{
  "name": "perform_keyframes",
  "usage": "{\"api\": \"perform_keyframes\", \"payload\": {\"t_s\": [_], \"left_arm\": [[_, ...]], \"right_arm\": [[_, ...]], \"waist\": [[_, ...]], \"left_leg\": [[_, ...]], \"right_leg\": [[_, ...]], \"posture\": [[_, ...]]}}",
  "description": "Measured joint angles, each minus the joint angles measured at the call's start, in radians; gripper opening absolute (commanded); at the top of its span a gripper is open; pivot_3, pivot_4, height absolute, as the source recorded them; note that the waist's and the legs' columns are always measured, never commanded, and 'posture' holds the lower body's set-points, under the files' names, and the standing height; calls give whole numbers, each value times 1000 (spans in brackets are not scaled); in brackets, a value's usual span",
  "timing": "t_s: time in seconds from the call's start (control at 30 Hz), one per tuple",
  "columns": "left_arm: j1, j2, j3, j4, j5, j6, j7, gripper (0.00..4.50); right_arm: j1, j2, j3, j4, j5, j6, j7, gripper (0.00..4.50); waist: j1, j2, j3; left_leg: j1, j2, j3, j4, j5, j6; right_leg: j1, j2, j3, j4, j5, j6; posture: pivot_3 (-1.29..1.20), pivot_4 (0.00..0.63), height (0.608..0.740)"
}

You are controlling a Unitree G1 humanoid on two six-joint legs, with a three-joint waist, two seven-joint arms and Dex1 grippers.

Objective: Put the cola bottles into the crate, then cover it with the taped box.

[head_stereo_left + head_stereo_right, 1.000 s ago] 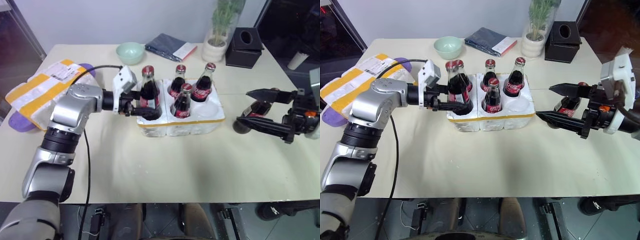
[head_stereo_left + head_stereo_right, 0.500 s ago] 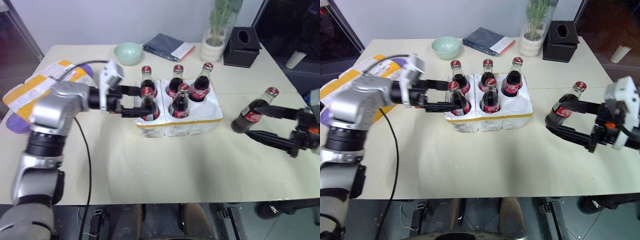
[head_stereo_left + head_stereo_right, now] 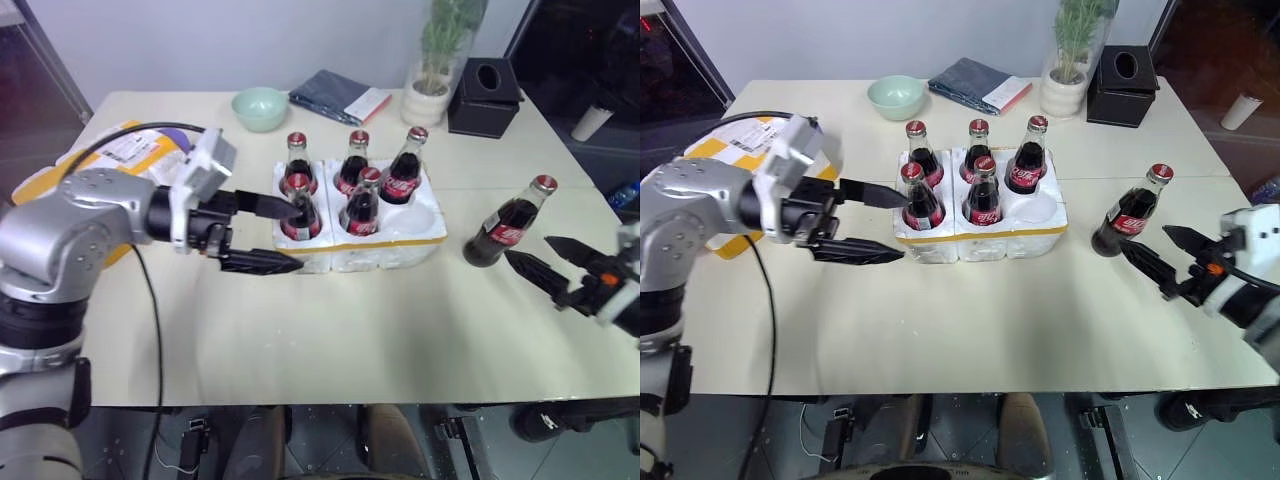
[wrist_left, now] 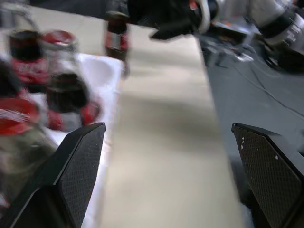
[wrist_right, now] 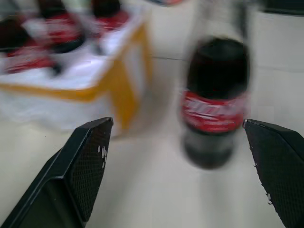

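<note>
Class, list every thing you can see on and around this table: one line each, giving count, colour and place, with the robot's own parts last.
cola bottles: five, dark with red caps, in the crate; a sixth stands on the table right of it
crate: one, white foam, yellow band, table centre
taped box: one, white and yellow, far left
bowl: one, pale green, back
folded cloth: one, blue, back
potted plant: one, green, white pot
black box: one, back right
left gripper: open, beside crate
right gripper: open, near lone bottle

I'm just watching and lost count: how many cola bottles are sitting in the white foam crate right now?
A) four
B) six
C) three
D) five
D: five cola bottles stand in the crate, its front right well is empty, and the sixth bottle stands on the table beside it.
</note>
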Motion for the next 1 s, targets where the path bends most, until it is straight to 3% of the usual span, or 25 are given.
{"api": "perform_keyframes", "payload": {"t_s": [0.2,0.7,0.83,1.0], "left_arm": [[-3,-40,-21,-2,27,-43,41,4451],[-23,-52,-22,1,27,-46,50,4451],[-23,-55,-22,1,28,-47,52,4500],[-24,-55,-22,4,28,-57,60,4500]], "right_arm": [[-112,52,83,102,-72,-52,-111,4500],[-280,107,213,331,-154,-150,-128,4500],[-282,107,220,348,-171,-183,-122,2792],[-282,104,244,338,-200,-201,-120,2812]], "waist": [[-4,1,0],[-3,1,0],[-4,1,0],[-5,1,0]], "left_leg": [[0,0,0,-2,0,0],[0,0,0,-1,0,0],[0,0,0,-1,0,0],[0,0,0,-1,0,0]], "right_leg": [[-2,1,0,1,1,2],[-1,1,0,1,1,2],[-1,1,0,1,1,2],[-1,1,0,1,1,2]], "posture": [[0,150,740],[0,150,740],[0,150,740],[0,150,740]]}}
